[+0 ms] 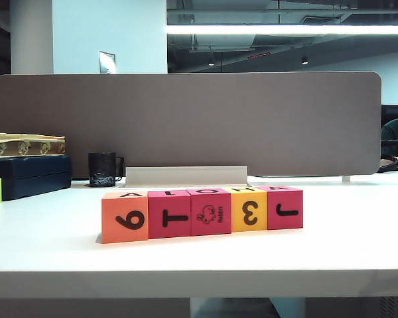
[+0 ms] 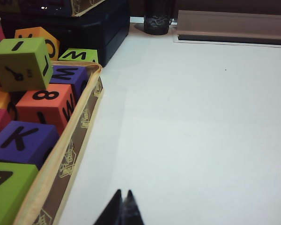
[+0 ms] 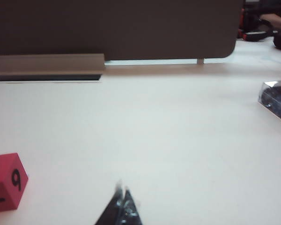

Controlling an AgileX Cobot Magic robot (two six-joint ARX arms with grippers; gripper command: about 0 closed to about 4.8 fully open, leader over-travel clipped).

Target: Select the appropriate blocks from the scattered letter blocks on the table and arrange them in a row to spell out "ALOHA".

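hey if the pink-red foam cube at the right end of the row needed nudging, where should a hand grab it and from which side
Probably from above, gripping the front and back faces of the pink-red foam cube. Its inner side looks pressed against the yellow foam cube, so a side-to-side pinch has no room, while the top, front and back are clear. The left hand and right hand are both shut and would need opening.
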